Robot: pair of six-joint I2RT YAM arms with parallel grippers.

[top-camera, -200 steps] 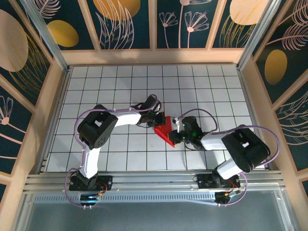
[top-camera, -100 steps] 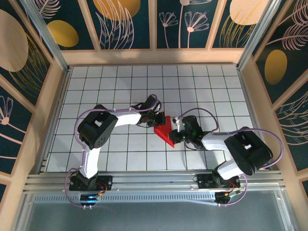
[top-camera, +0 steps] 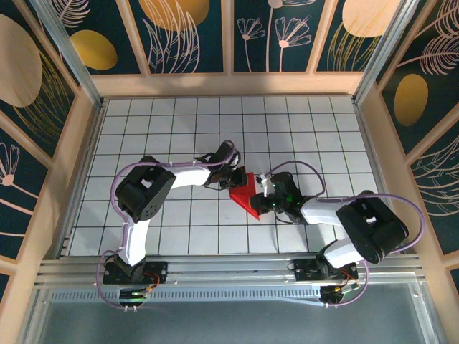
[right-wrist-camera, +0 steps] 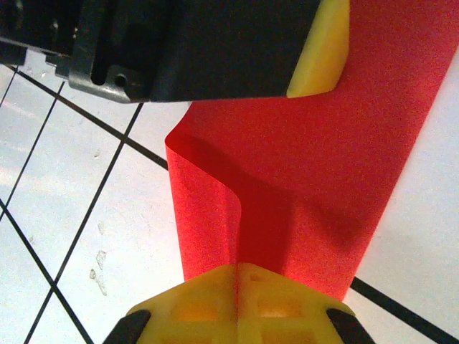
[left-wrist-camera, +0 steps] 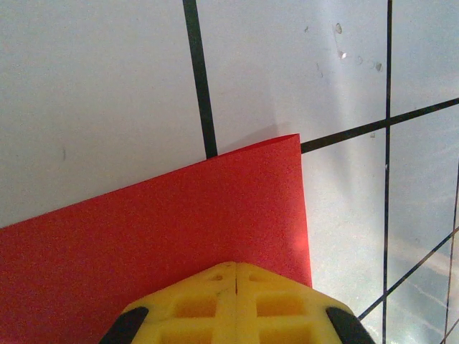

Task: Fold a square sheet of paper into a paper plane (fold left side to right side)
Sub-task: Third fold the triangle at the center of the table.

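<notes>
The square sheet of paper (top-camera: 244,195) is bright red and lies partly folded on the white grid table (top-camera: 179,136), between both arms. My left gripper (top-camera: 234,179) is shut. Its yellow fingertips (left-wrist-camera: 215,287) press down on the flat red paper (left-wrist-camera: 179,215) near its corner. My right gripper (top-camera: 262,198) is shut on the paper's near edge. In the right wrist view a red flap (right-wrist-camera: 204,215) curls up into the seam of that gripper (right-wrist-camera: 235,266). The left gripper's yellow finger (right-wrist-camera: 320,50) sits at the top of that view. The paper plane is still being folded.
Wooden walls (top-camera: 79,143) and aluminium posts (top-camera: 373,64) ring the tiled table. A metal rail (top-camera: 229,269) with both arm bases runs along the near edge. Purple cables (top-camera: 301,172) loop over each arm.
The right arm's elbow has shifted a little toward the near right. Both grippers and the red paper stay almost where they were.
</notes>
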